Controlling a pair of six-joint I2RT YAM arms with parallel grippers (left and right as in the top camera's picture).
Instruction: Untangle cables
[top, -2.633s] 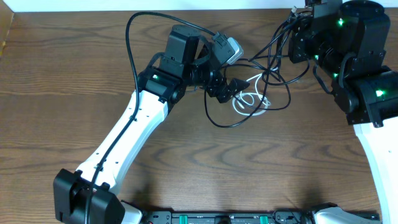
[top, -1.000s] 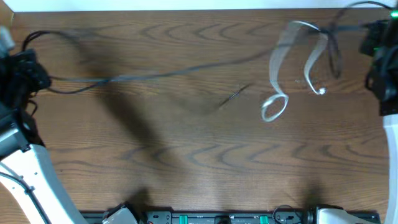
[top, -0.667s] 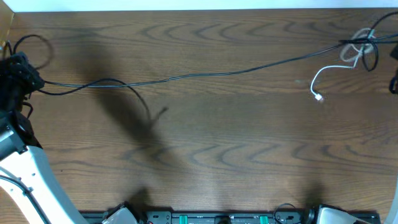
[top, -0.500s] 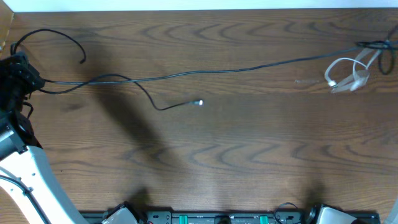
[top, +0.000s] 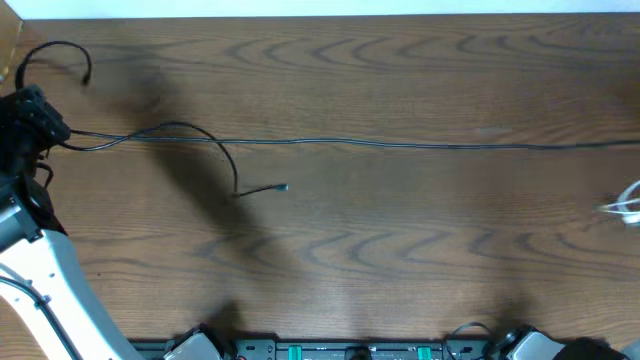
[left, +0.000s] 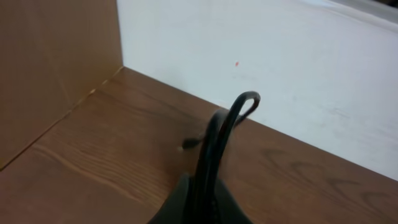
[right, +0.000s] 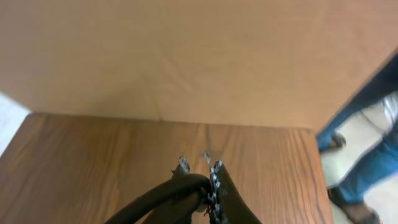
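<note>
My overhead view is softly, evenly lit with no glare, and 1 broad blurry shadow slants across the left of the table (top: 420, 260). The black cable (top: 400, 143) reads crisp, but the white cable (top: 626, 206) at the right edge is smeared by motion. In my 2 wrist views the left gripper (left: 200, 186) and right gripper (right: 199, 180) loom dark and out of focus, and the pale wall (left: 280, 62) is brightest.

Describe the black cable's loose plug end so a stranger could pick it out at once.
On the wooden table, seen from overhead, a black cable runs straight from the left side to the right edge. Left of centre a tail arcs down off that line and ends in a small plug. It lies alone on open wood, while the other black curl sits in the far-left corner.
</note>
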